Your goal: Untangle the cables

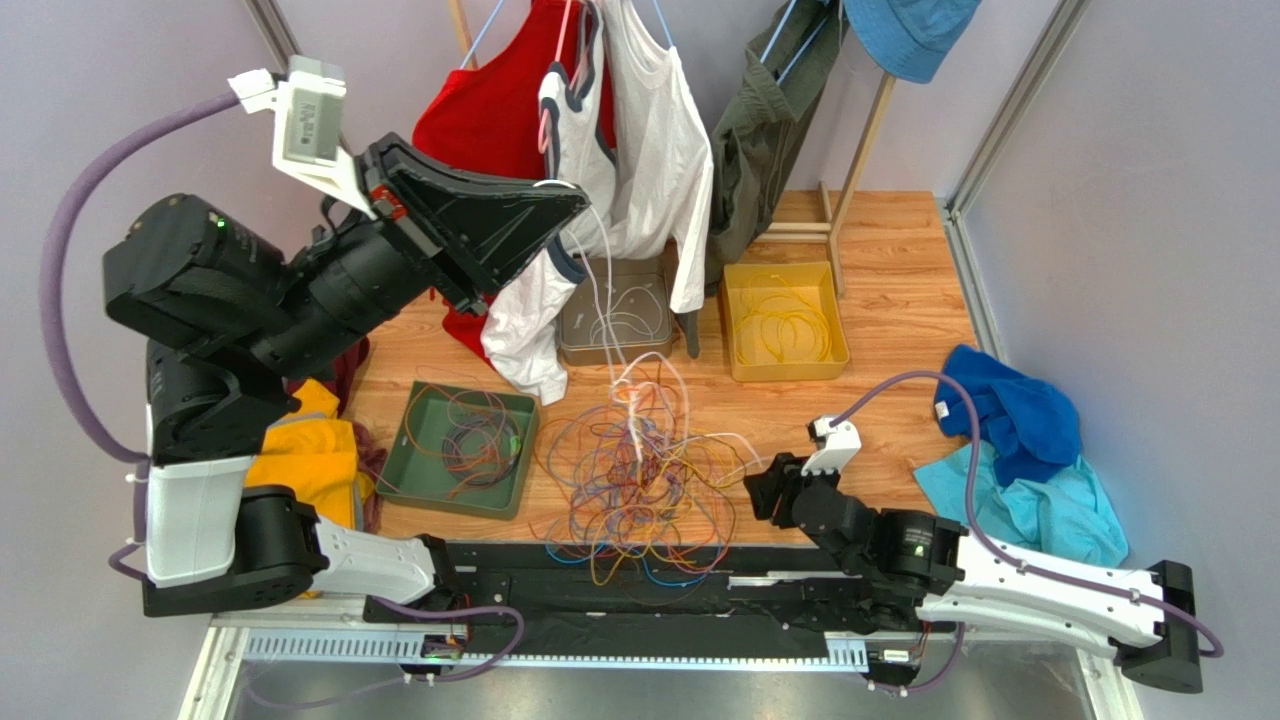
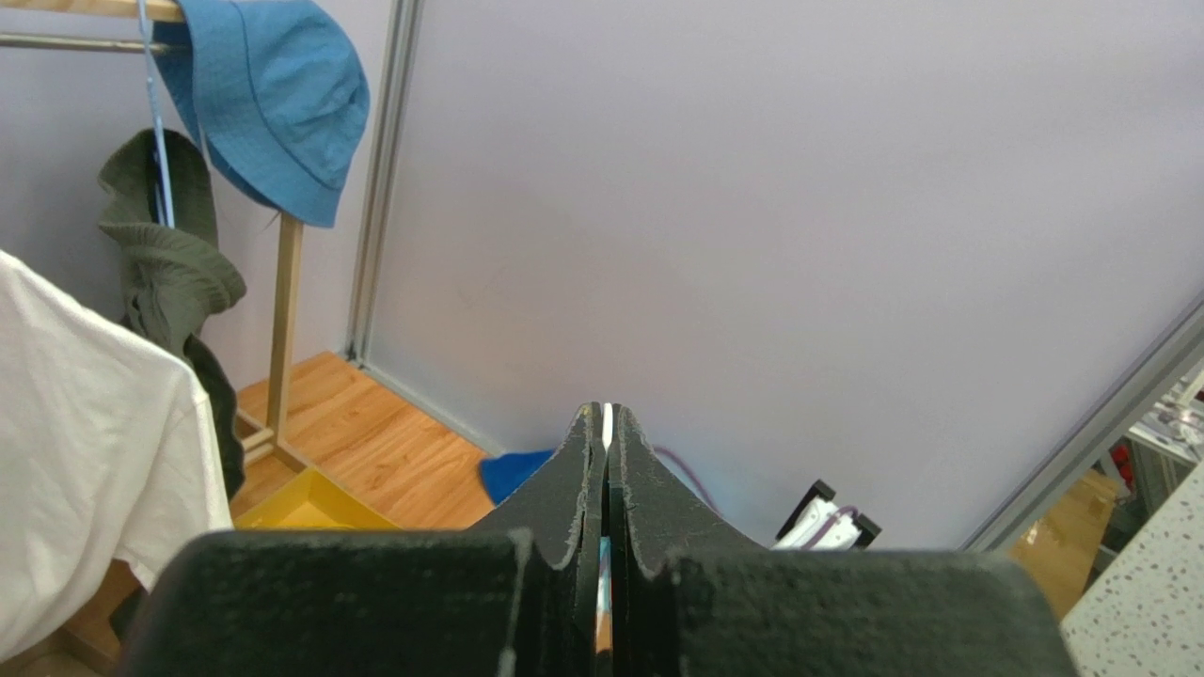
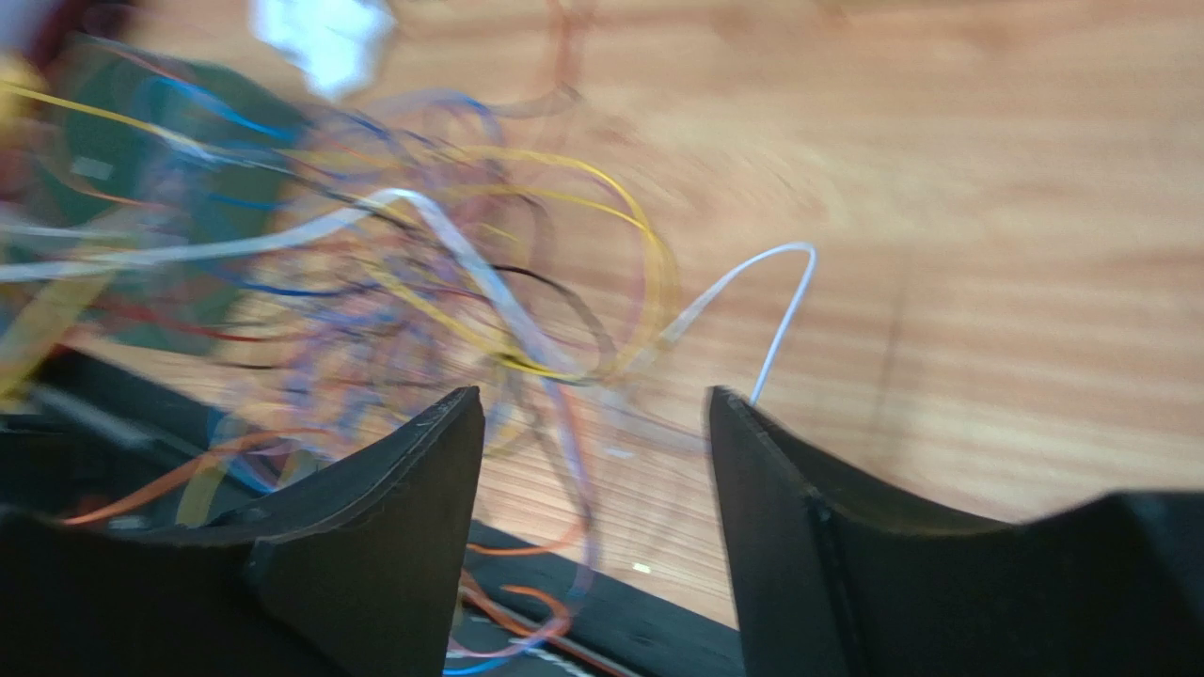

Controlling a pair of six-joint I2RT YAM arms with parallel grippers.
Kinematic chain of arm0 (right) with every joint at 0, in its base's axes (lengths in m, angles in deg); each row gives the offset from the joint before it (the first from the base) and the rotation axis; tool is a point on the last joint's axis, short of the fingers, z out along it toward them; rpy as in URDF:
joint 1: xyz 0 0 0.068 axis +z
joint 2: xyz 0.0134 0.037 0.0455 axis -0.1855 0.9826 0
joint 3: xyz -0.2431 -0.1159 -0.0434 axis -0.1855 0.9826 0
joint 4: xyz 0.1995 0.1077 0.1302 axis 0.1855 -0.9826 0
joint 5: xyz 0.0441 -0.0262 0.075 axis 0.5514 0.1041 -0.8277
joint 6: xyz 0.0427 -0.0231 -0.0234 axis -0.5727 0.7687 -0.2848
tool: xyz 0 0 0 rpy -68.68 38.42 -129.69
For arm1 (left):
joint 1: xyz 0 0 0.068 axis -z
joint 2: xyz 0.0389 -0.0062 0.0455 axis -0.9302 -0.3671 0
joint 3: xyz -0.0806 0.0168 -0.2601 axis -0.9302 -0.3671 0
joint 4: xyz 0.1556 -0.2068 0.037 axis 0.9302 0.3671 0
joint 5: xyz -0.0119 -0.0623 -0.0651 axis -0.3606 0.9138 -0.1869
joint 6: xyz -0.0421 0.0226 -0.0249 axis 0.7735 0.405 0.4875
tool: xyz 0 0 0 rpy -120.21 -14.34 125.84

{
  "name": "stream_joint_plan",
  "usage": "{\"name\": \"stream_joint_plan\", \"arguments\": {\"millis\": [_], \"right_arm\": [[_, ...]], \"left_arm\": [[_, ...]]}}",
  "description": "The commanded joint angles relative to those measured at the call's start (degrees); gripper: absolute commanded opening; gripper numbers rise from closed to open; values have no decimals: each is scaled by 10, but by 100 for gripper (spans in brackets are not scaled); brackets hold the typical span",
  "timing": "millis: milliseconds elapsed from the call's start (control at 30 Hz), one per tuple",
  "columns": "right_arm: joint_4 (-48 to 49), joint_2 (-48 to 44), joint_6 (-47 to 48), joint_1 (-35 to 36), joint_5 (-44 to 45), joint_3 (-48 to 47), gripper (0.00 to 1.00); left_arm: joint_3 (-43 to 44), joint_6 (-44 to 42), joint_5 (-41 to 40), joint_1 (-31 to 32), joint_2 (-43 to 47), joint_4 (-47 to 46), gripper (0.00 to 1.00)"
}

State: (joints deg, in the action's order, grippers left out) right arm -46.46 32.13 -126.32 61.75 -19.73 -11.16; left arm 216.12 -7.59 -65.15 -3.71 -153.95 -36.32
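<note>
Mid-table, just ahead of the arm bases, the cables [image 1: 631,488] lie in one loose multicolour snarl of overlapping orange, blue, yellow and purple loops. One white cable [image 2: 605,421] rises out of the heap, near vertical, to the left gripper [image 1: 571,195]. That gripper hangs high over the table [image 1: 902,300] with its jaws pressed together on the strand.

The right gripper [image 1: 756,489] sits low, just beside the right edge of the snarl, jaws spread wide with nothing between them. The right wrist view is motion-blurred, but it shows loops just ahead of the fingertips, not inside.

Step in hand, my read: draw the white cable free. To do it well, the left should hold height and tension steady. The right should pin the heap near where the white strand exits, so the rest doesn't lift with it. It should close low on several loops, not on the white one. The risk is the strand dragging neighbours up.

A green tray [image 1: 394,458] left of the snarl holds some cables; most of the heap looks unsorted.
</note>
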Motion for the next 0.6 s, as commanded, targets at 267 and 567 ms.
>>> {"name": "stream_joint_plan", "arguments": {"millis": [267,567], "right_arm": [[202,99,217,5,-144,-229,76],[291,227,240,5,-209,-268,75]], "left_arm": [[-16,3,42,2,-25,-1,0],[-43,19,63,2,-31,-1,0]]}}
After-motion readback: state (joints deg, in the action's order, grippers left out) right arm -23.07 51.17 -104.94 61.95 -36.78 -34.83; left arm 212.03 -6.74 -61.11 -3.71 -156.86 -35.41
